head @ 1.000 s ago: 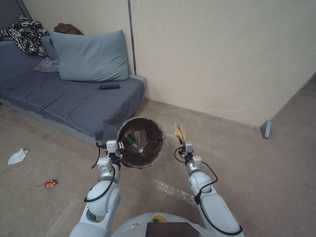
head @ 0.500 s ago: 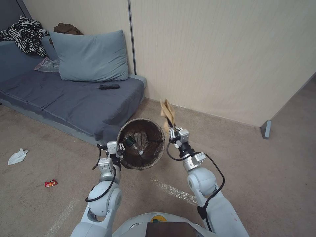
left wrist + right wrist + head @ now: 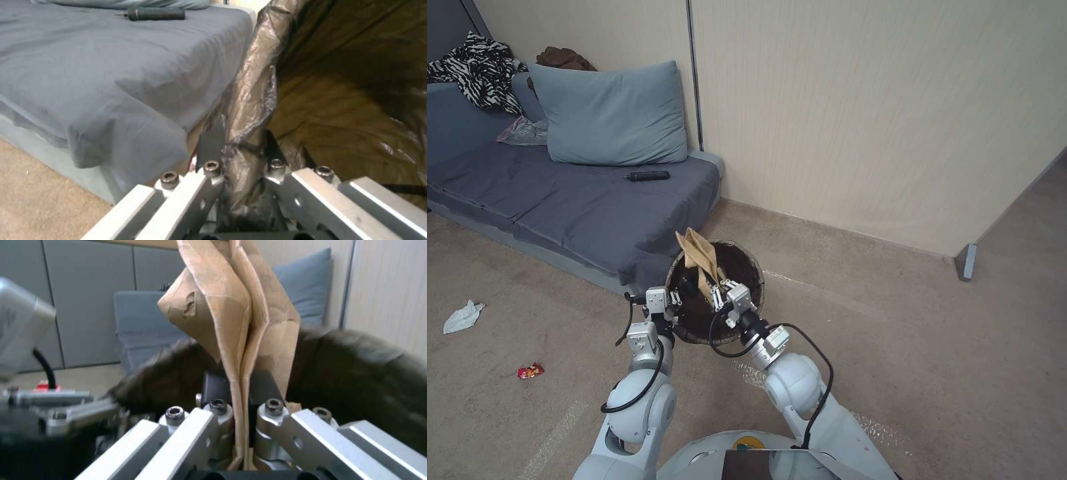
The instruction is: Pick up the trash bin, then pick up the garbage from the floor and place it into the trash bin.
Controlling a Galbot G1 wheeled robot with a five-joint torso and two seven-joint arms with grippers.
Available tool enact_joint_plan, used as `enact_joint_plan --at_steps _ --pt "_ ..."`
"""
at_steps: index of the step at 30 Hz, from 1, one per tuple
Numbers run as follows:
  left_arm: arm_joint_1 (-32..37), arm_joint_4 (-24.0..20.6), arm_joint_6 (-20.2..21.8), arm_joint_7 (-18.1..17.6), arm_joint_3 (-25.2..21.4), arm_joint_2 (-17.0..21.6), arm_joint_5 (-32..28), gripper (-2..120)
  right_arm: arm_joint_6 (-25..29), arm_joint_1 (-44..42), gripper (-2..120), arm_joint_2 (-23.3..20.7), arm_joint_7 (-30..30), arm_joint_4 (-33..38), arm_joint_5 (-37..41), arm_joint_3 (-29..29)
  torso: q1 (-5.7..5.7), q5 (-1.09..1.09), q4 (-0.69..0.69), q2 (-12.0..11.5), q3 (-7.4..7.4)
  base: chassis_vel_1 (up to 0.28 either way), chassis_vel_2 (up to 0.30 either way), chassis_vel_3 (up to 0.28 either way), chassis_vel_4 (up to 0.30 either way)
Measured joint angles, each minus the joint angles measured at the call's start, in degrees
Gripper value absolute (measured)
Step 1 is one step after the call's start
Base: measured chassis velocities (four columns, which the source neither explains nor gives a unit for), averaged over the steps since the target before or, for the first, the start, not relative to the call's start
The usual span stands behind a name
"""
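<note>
My left gripper (image 3: 672,298) is shut on the left rim of the trash bin (image 3: 755,270), a round bucket lined with a dark brown bag, and holds it tilted above the carpet. In the left wrist view the fingers (image 3: 213,140) pinch the bag-covered rim (image 3: 251,96). My right gripper (image 3: 715,292) is shut on a brown paper bag (image 3: 696,252), a piece of the garbage, which stands upright over the bin's mouth. The right wrist view shows the paper bag (image 3: 222,313) between the jaws, with the bin's dark liner (image 3: 356,373) behind it. A white tissue (image 3: 462,317) and a red wrapper (image 3: 530,371) lie on the floor at left.
A grey sofa bed (image 3: 560,200) with a blue pillow (image 3: 610,113) and a black tool (image 3: 649,176) stands at left, just behind the bin. The beige wall (image 3: 860,120) runs behind. Open carpet lies to the right, with a strip of tape (image 3: 760,380) on it.
My right arm has swung left and up with the paper bag, from right of the bin to over its mouth. The left gripper has kept the bin nearly still.
</note>
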Motion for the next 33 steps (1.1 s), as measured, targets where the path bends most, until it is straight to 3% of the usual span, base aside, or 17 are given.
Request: enact_joint_plan --at_steps 16,33 --pt "-0.1 -0.5 0.0 0.0 0.0 -0.1 0.0 2 1.7 0.1 1 0.7 0.3 -6.3 -0.9 0.8 0.0 -0.01 0.0 0.0 0.0 0.0 0.0 0.0 0.0" --pt "-0.1 -0.2 0.0 0.1 0.4 0.0 0.1 2 1.9 0.0 64 0.3 0.1 -6.2 -1.0 1.4 0.0 0.02 0.0 0.0 0.0 0.0 0.0 0.0 0.0"
